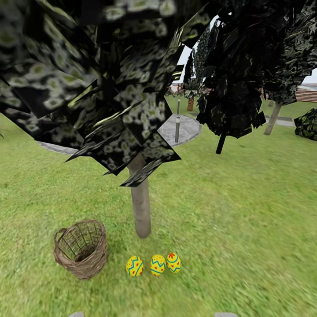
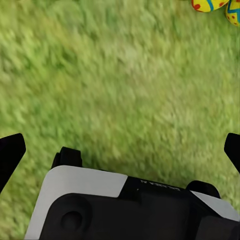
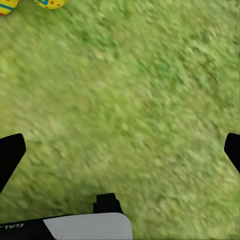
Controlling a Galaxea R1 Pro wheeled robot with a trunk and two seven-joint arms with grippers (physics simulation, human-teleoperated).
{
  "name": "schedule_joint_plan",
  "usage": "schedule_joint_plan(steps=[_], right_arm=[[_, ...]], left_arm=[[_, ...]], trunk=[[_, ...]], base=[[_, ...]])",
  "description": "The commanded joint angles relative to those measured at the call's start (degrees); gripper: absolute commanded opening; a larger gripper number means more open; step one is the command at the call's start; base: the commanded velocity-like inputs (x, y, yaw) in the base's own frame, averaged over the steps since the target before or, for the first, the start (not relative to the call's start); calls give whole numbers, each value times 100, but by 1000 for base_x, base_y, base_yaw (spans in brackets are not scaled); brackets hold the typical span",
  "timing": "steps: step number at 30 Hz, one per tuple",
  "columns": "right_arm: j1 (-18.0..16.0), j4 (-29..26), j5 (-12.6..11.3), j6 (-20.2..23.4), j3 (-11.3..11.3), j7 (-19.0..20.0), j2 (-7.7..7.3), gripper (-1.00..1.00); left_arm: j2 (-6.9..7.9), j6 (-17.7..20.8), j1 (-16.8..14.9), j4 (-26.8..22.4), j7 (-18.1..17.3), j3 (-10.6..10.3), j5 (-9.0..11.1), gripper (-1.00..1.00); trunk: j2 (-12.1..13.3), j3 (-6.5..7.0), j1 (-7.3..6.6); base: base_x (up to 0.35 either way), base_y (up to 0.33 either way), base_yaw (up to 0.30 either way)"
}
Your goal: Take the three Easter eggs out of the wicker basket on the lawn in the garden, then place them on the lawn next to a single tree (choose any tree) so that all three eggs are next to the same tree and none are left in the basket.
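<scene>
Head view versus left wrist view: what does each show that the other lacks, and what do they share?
Head view alone: the round brown woven-twig basket standing upright on the grass, the pale grey-beige tree trunk under dark spotted leaves, and a third egg.

Left wrist view alone: the left pincer, its dark fingers spread wide over bare grass.

Shared: the green lawn and yellow painted Easter eggs, cut off at the wrist picture's edge.

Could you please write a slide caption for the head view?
Three Easter eggs lie on the lawn beside the tree, basket empty.
</scene>
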Motion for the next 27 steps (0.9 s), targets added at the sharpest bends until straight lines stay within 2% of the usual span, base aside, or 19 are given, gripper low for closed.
schedule_joint_plan(steps=[1, 11, 27], right_arm=[[-4, 5, -56, -22, 48, -15, 2, 100], [-4, 0, -73, -17, 45, -16, 2, 100], [-4, 0, -82, -17, 42, -15, 2, 100]], left_arm=[[4, 32, -2, -7, -9, -46, 59, 100], [4, 32, -2, -5, -9, -46, 59, 100], [13, 32, -2, -4, -9, -46, 59, 100]], trunk=[[-5, 3, 1], [-5, 33, 1], [-5, -100, 1]], base=[[0, 0, 0], [0, 0, 0], [0, 0, 0]])
